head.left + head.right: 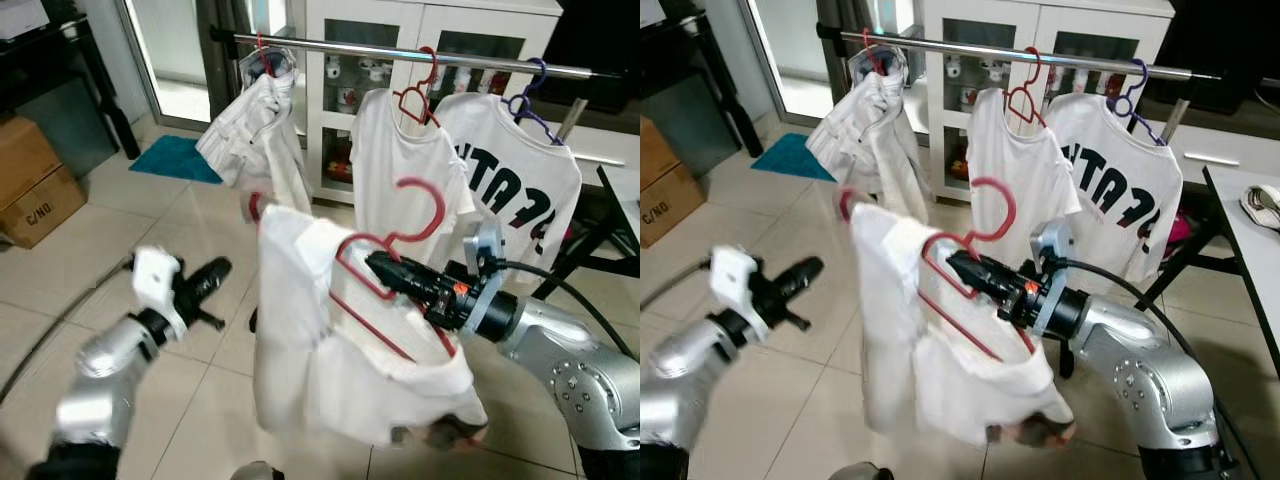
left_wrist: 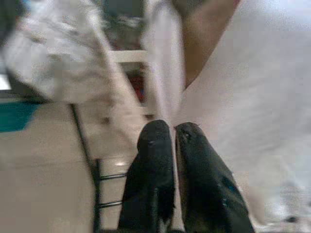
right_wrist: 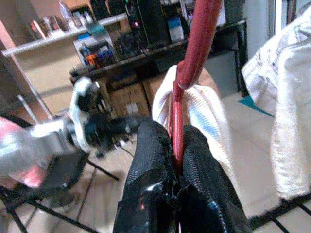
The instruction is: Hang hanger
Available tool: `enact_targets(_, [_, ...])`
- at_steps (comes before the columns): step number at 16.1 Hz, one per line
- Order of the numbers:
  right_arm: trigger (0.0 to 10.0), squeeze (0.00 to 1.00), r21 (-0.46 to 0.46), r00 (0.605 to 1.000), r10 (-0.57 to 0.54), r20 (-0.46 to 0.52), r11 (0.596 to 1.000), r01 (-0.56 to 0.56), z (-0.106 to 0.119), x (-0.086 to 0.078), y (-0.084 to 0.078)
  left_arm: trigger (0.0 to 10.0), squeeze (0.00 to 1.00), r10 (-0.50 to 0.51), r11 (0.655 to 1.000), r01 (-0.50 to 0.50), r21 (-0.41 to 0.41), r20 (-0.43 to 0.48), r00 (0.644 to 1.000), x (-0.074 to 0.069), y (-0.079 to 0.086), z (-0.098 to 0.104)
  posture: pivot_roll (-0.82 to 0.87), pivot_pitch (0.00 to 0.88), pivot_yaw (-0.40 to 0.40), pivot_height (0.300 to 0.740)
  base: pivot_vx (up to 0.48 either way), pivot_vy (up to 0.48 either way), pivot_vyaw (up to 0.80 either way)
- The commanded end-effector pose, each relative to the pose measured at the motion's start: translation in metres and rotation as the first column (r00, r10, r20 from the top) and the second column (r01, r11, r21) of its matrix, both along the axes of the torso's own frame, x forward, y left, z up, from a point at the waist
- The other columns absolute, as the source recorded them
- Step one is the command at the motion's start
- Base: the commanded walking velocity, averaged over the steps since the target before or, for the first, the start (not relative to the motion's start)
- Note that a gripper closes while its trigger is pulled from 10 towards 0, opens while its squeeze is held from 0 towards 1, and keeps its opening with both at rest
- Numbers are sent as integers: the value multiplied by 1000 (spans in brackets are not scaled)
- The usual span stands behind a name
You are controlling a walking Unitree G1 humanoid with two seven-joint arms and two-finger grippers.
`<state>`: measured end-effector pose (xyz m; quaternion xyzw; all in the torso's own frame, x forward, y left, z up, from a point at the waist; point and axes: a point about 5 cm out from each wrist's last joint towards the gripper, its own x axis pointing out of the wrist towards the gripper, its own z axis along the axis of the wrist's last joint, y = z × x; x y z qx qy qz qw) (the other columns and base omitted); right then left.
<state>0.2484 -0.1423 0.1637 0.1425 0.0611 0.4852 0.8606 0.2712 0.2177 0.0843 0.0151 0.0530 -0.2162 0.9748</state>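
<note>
Holding the red hanger [image 1: 385, 262] up in mid-air, the right end effector [image 1: 385, 268] has its two black fingers [image 3: 194, 160] pinched tight on the red wire just below the neck, and a white shirt [image 1: 330, 350] droops from it in a bundle. The hook is up and free, but well short of the clothes rail [image 1: 400, 50], so by my reading the job is roughly half done: the pick-up is behind us, the lift and hooking-on are yet to come. There looks to be a bare stretch of rail between the white trousers on the robot's left and the white tee on a red hanger [image 1: 400, 165] in the middle, a likely slot; beyond that hangs a lettered white tee on a purple hanger [image 1: 520, 170]. The left end effector [image 1: 205, 280] hangs out over the floor on the robot's left, fingers pressed together on nothing. The room: pale glossy floor tiles [image 1: 150, 230], a teal mat [image 1: 175, 158] by the doorway, a cardboard box [image 1: 35, 190] on the far left, a white glass-fronted cabinet [image 1: 400, 30] behind the rail, and a desk edge [image 1: 1240, 240] at the far right.
</note>
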Motion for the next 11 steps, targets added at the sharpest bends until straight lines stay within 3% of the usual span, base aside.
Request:
enact_targets(1, [10000,0,45,999,11,30,999,-13,10,1,0,10000,1000,25,999,-26,26,48,999,4,-2,5,-22,0,48,740,0,0,0])
enact_targets(5, [10000,0,82,998,61,13,995,-62,11,-3,1,10000,1000,4,999,-15,49,205,979,20,-9,28,-34,0,39,740,0,0,0])
enact_targets(8, [10000,0,94,997,82,13,992,-82,14,-5,1,10000,1000,-73,997,72,14,168,983,29,-22,23,-49,0,43,740,0,0,0])
enact_targets(11, [10000,0,101,996,90,22,991,-92,17,-6,1,10000,1000,-58,998,55,23,109,992,34,-25,13,-55,0,48,740,0,0,0])
